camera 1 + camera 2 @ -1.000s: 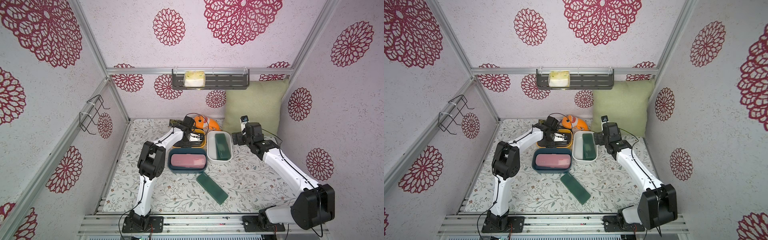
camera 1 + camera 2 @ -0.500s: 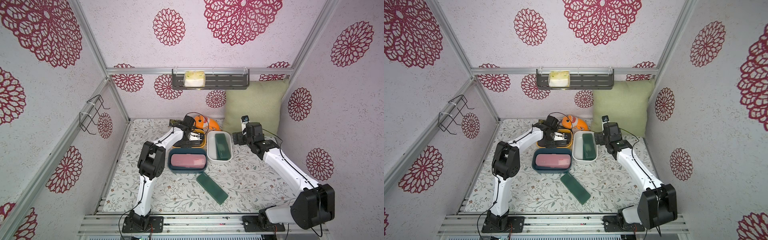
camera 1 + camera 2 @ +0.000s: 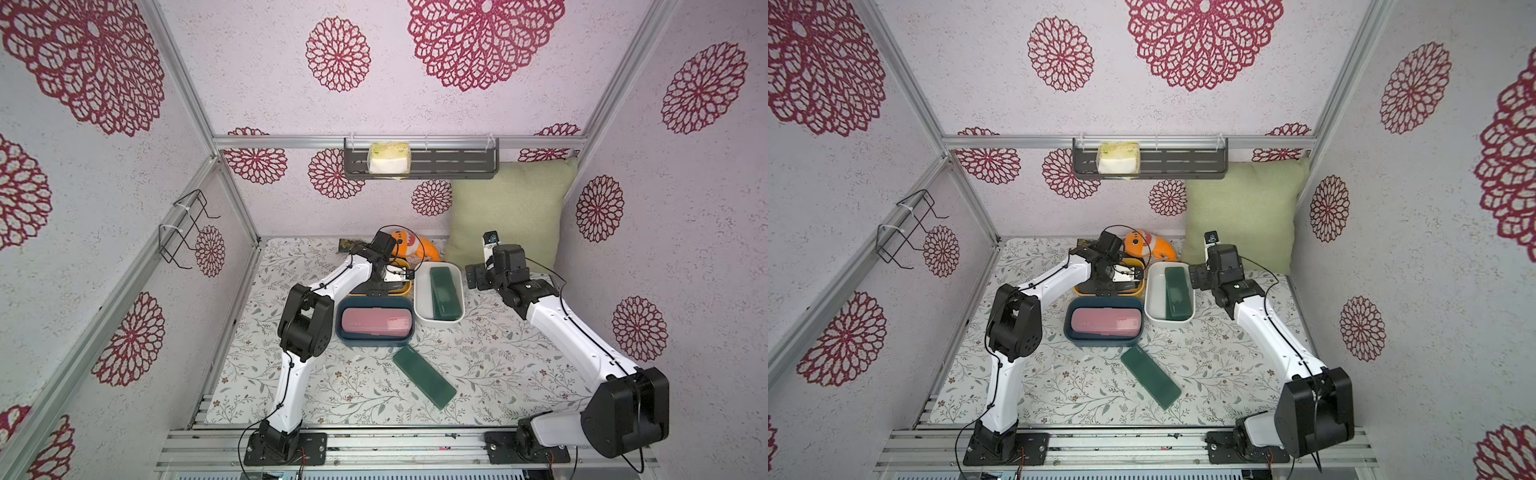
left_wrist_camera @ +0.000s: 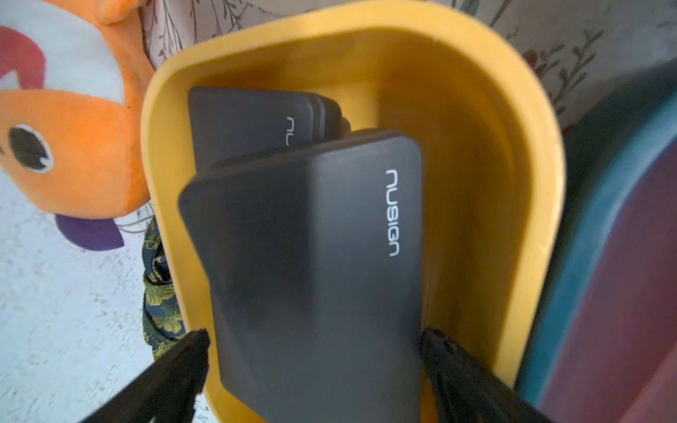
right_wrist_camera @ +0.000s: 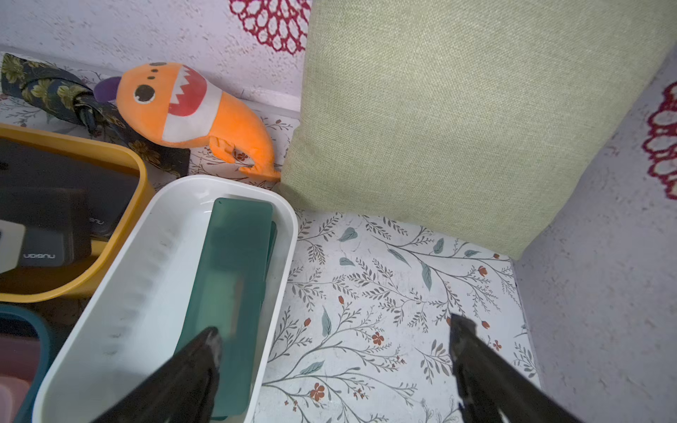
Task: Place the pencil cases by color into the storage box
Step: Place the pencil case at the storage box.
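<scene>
Pale textured walls (image 3: 415, 108) with crimson flower medallions (image 3: 338, 54), edged by aluminium rails (image 3: 291, 142). A dark shelf (image 3: 453, 163) hangs on the back wall, a wire rack (image 3: 183, 232) on the side one; a green cushion (image 3: 507, 212) leans in the corner on the leaf-printed surface (image 3: 498, 365).

Black pencil cases (image 4: 311, 256) in yellow tub (image 4: 476, 128); dark green pencil cases (image 5: 227, 274) in white tub (image 5: 146, 285); pink pencil case (image 3: 376, 323) in dark blue tub (image 3: 374, 341); table cover (image 3: 498, 365) white, floral-printed.
</scene>
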Robot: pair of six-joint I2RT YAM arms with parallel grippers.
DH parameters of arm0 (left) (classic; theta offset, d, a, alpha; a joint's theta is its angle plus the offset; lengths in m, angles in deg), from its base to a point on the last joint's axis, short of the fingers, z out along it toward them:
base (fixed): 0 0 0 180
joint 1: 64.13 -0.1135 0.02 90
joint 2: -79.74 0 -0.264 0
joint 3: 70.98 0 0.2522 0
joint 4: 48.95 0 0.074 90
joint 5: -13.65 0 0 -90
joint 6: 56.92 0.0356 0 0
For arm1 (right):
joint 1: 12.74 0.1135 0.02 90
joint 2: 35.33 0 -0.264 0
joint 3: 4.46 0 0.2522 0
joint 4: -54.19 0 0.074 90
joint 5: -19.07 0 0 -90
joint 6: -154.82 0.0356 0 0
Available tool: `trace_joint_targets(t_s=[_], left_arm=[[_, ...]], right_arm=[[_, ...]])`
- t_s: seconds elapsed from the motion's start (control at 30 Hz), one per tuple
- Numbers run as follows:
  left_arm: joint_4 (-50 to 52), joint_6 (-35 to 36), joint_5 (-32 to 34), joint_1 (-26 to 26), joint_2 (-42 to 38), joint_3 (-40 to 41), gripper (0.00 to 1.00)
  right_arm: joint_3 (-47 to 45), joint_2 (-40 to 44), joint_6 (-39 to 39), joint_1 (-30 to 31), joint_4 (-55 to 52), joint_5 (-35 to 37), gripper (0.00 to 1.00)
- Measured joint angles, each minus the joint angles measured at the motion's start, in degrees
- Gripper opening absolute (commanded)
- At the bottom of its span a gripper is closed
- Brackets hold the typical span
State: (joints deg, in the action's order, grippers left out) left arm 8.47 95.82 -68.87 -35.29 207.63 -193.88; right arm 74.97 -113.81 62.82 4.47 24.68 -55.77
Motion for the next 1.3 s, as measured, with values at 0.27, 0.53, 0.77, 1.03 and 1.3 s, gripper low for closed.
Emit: trace_joint_targets(t_s=[0.27, 0.53, 0.77, 1.03, 1.3], left_arm=[[1.62, 0.0, -0.46, 0.55, -2.45, 0.07, 0.97], [2.05, -1.09, -1.01, 0.92, -7.45, 0.22, 0.97], [-0.2, -8.26, -1.18, 0.79, -12.5, 0.79, 0.97], [-14.64, -26.25, -0.28, -0.04, -30.8, 14.95, 0.97], [-22.38, -48.13, 2.16, -0.39, -39.23, 27.02, 0.97]], right_arm=[[0.0, 0.0, -0.07, -0.42, 0.46, -0.46, 0.99], [0.0, 0.0, -0.2, -0.52, 0.44, -1.95, 0.99], [0.0, 0.02, -2.4, -0.09, -1.38, -5.86, 0.99], [0.0, 0.07, -9.05, 7.8, -7.93, -11.45, 0.99], [-2.27, 0.07, -12.02, 16.13, -10.97, -15.21, 0.99]])
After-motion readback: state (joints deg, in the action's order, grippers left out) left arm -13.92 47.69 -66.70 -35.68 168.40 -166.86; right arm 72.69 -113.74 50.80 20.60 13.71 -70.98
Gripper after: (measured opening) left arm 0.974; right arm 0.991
